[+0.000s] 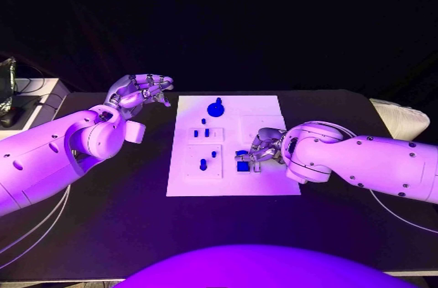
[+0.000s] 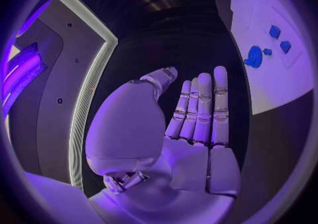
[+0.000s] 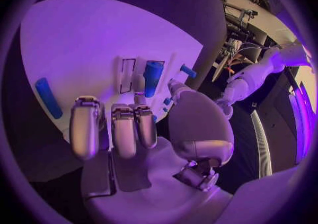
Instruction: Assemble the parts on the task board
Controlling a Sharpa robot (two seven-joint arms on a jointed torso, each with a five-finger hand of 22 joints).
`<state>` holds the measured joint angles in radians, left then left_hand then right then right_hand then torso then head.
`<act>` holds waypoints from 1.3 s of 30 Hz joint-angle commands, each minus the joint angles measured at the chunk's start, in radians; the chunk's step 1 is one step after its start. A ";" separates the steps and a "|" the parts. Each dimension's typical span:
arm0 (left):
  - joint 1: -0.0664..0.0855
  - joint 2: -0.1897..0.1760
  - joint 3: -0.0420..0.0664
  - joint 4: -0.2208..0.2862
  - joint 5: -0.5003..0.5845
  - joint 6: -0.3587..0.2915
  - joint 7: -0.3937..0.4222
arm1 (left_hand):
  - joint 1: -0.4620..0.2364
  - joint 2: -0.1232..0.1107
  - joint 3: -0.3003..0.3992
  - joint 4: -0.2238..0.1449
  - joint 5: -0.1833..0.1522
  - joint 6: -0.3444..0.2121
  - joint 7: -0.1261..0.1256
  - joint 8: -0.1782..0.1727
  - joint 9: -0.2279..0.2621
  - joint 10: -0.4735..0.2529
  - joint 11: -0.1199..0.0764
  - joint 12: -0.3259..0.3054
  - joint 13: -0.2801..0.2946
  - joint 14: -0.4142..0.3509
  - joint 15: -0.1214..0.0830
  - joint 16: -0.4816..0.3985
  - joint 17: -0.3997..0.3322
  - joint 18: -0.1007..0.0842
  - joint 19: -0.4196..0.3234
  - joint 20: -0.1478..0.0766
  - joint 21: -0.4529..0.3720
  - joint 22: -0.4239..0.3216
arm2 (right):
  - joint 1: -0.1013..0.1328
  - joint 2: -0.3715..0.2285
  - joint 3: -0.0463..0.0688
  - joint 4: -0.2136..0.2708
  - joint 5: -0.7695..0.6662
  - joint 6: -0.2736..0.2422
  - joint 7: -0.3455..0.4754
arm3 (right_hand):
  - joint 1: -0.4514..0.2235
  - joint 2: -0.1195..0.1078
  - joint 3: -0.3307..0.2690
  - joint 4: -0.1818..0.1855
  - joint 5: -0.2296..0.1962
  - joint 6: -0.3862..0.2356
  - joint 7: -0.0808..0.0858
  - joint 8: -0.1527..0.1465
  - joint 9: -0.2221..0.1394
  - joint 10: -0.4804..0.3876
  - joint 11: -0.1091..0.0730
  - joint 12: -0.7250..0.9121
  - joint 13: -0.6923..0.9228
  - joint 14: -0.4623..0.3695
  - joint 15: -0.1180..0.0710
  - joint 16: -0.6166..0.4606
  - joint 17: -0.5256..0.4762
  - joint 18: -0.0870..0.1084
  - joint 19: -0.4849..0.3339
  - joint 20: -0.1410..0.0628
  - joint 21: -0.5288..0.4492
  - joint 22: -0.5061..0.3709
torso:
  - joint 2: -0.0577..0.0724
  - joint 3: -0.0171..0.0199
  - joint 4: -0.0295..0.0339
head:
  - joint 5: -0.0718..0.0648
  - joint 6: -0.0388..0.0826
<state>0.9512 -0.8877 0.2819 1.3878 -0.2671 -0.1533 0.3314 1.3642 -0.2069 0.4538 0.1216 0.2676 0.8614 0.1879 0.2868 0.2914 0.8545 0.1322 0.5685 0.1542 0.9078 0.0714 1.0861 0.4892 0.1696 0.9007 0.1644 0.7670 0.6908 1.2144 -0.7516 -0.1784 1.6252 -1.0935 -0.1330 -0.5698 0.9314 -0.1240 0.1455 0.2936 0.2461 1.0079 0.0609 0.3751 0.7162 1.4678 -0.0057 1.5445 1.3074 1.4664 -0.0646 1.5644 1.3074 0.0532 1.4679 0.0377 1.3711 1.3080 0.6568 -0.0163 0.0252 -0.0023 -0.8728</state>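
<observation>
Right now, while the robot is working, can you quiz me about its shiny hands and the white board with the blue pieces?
1. True or false: the silver left hand is holding a blue piece.
2. Which hand is over the flat white task board? A) left B) right C) both
3. Fill in the gap: the large round blue part lies at the board's ___ end, counting from the robot (near or far).

Key
1. False. It is empty, with its fingers partly bent, and it is beside the board.
2. B. The silver right hand is over the board's right side, close to some small blue pieces.
3. Far.
</observation>
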 commanded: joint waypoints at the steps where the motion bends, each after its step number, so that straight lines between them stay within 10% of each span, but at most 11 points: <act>1: 0.000 0.001 0.001 0.003 0.006 0.014 0.006 | 0.003 0.008 0.001 0.004 0.000 -0.004 0.001 0.005 -0.002 -0.001 0.003 -0.003 -0.001 0.001 -0.001 -0.001 0.002 0.014 0.007 0.002 -0.006 -0.001 | -0.001 0.000 0.000 0.007 -0.009 0.004 0.005 | -0.020 -0.002 -0.022 0.000 -0.012 0.003 0.003 -0.004 0.002 0.086 -0.003 -0.001 0.243 0.103 -0.008 0.004 0.257 -0.015 0.054 -0.004 0.005 0.185 | 0.000 0.0004 0.0000 | 0.000 0.000; 9: 0.000 0.000 0.001 0.003 0.006 0.014 0.006 | 0.003 0.008 0.001 0.004 0.000 -0.004 0.001 0.005 -0.002 -0.001 0.003 -0.003 -0.001 0.001 -0.001 -0.001 0.002 0.014 0.007 0.002 -0.006 -0.001 | -0.004 -0.023 0.000 0.027 -0.020 -0.021 0.013 | -0.033 0.016 -0.071 -0.001 -0.043 0.006 0.003 -0.003 0.005 0.087 -0.003 -0.001 0.244 0.104 -0.008 0.005 0.259 -0.016 0.056 -0.004 0.009 0.189 | 0.000 0.0004 0.0009 | 0.001 0.000; 22: 0.000 0.000 0.001 0.000 0.006 0.015 0.008 | 0.005 0.010 0.000 0.006 0.000 -0.005 0.002 0.005 -0.002 -0.002 0.003 -0.005 -0.002 0.000 0.000 0.000 0.002 0.013 0.009 0.002 -0.008 -0.003 | 0.009 -0.149 0.008 0.064 0.099 -0.159 0.150 | 0.227 0.004 -0.071 -0.007 0.046 -0.020 0.014 -0.042 -0.011 0.095 0.005 0.013 0.255 0.104 -0.001 0.006 0.263 -0.023 0.065 0.000 0.041 0.207 | -0.002 0.0004 -0.0013 | -0.003 0.000; 26: 0.000 0.001 0.001 -0.002 0.006 0.016 0.011 | 0.005 0.009 0.000 0.006 0.000 -0.005 0.002 0.005 -0.003 -0.002 0.003 -0.005 -0.002 -0.001 0.000 -0.001 0.002 0.013 0.009 0.002 -0.008 -0.003 | 0.029 -0.191 0.010 0.052 0.146 -0.130 0.184 | 0.264 0.007 -0.061 -0.009 0.064 -0.027 0.021 -0.066 -0.026 0.099 0.011 0.019 0.258 0.104 0.003 0.006 0.263 -0.023 0.065 0.004 0.043 0.208 | -0.003 0.0006 -0.0021 | -0.006 0.003; 30: 0.000 0.001 0.001 -0.003 0.006 0.016 0.013 | 0.005 0.009 0.000 0.006 0.000 -0.005 0.002 0.005 -0.003 -0.001 0.003 -0.005 -0.002 -0.001 0.000 -0.001 0.002 0.013 0.009 0.002 -0.008 -0.003 | 0.045 -0.223 0.011 0.024 0.144 -0.047 0.169 | 0.323 0.008 -0.027 -0.014 -0.006 -0.013 0.025 -0.094 -0.055 0.102 0.014 0.024 0.262 0.104 0.007 0.006 0.263 -0.025 0.068 0.008 0.051 0.213 | -0.002 0.0004 -0.0032 | -0.011 0.008; 39: -0.001 0.001 0.001 -0.001 0.007 0.015 0.015 | 0.004 0.009 -0.002 0.008 -0.001 -0.006 0.001 0.006 -0.004 0.005 0.002 -0.002 -0.002 -0.002 0.000 -0.001 0.002 0.013 0.009 0.003 -0.011 -0.005 | 0.050 -0.254 0.010 -0.014 -0.019 0.084 0.072 | 0.280 -0.012 -0.036 -0.001 -0.016 0.030 0.017 -0.095 -0.064 0.103 0.008 0.026 0.263 0.104 0.003 0.006 0.263 -0.031 0.076 0.007 0.085 0.226 | 0.000 0.0006 -0.0020 | -0.026 0.011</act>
<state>0.9503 -0.8878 0.2819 1.3840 -0.2664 -0.1523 0.3328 1.3682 -0.2029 0.4510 0.1243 0.2676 0.8614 0.1879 0.2868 0.2889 0.8545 0.1321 0.5686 0.1530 0.9078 0.0715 1.0861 0.4908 0.1696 0.9043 0.1680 0.7598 0.6873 1.2654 -1.0031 -0.1686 1.6138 -1.0184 -0.1363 -0.4565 1.2215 -0.1382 0.1149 0.2930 0.2320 1.0314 0.0765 0.2838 0.6529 1.4676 0.0015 1.5688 1.3078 1.4646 -0.0625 1.5644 1.3074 0.0375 1.4642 0.0415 1.4528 1.3074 0.6565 -0.0152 0.0226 -0.0244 -0.8625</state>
